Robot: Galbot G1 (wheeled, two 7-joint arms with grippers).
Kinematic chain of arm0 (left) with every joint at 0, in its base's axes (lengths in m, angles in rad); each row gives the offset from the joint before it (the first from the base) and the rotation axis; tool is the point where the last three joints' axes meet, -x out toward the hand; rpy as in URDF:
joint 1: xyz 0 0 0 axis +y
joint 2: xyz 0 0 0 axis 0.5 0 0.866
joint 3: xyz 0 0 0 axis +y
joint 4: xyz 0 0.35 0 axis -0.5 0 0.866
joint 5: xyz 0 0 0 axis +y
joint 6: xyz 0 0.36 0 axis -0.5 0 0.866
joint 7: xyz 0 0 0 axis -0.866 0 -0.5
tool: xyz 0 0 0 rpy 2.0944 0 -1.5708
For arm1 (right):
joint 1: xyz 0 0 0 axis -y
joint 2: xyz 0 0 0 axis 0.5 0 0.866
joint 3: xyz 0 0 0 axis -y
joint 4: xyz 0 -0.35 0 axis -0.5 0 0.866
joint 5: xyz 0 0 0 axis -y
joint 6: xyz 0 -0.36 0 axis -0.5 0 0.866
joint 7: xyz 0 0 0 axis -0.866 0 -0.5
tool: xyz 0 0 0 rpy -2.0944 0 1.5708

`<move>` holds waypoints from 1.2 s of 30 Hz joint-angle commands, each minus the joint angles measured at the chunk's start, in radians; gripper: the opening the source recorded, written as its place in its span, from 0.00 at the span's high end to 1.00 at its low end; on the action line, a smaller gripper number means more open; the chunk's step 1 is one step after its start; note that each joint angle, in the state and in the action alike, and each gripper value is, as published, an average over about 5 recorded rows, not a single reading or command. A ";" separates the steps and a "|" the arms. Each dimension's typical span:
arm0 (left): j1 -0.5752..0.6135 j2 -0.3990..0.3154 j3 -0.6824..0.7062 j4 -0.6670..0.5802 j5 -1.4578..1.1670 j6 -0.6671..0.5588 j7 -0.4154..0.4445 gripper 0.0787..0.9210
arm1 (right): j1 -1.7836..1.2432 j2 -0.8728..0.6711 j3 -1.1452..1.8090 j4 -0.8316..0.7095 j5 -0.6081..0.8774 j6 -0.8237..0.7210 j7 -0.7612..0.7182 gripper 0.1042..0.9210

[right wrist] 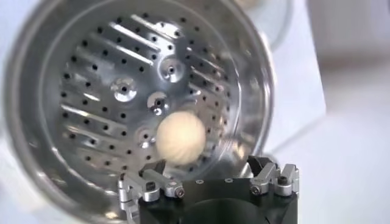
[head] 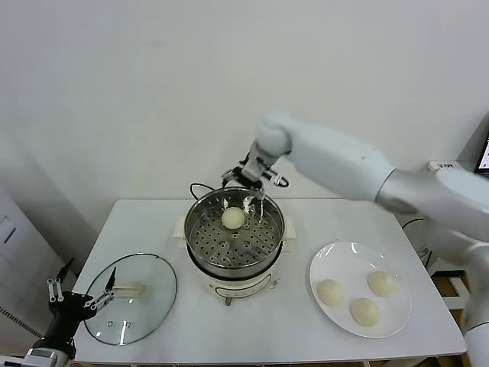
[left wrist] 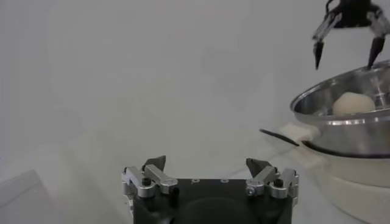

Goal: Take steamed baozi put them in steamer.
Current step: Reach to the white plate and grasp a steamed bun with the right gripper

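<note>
Right gripper (head: 250, 189) — wide open, empty.

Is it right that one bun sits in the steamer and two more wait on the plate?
Nearly. One bun does sit in the steamer, with the right pincer open above it, but the head view shows three buns on the plate, not two: and.

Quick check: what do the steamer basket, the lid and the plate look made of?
Steamer basket: polished metal, probably stainless steel; mirror glare, punched holes.
Lid: clear glass, table visible through it; pale handle, material unclear.
Plate: glossy white, likely ceramic or melamine.
</note>
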 commanded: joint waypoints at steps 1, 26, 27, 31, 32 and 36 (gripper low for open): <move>0.000 0.000 0.002 -0.004 0.001 0.001 -0.001 0.12 | 0.153 -0.225 -0.248 -0.008 0.388 -0.359 -0.075 0.12; 0.013 -0.025 0.002 -0.022 0.020 0.005 -0.005 0.12 | -0.364 -0.573 -0.046 0.382 0.055 -0.356 0.029 0.12; 0.014 -0.027 0.002 -0.022 0.021 0.005 -0.005 0.12 | -0.381 -0.571 -0.029 0.380 0.058 -0.356 0.032 0.12; 0.017 -0.028 0.002 -0.023 0.023 0.005 -0.005 0.12 | -0.433 -0.555 0.025 0.367 0.077 -0.355 0.047 0.12; 0.018 -0.027 0.002 -0.023 0.024 0.005 -0.005 0.12 | -0.439 -0.550 0.031 0.363 0.079 -0.355 0.050 0.12; 0.019 -0.025 0.002 -0.025 0.027 0.006 -0.005 0.12 | -0.452 -0.534 0.041 0.349 0.070 -0.354 0.056 0.12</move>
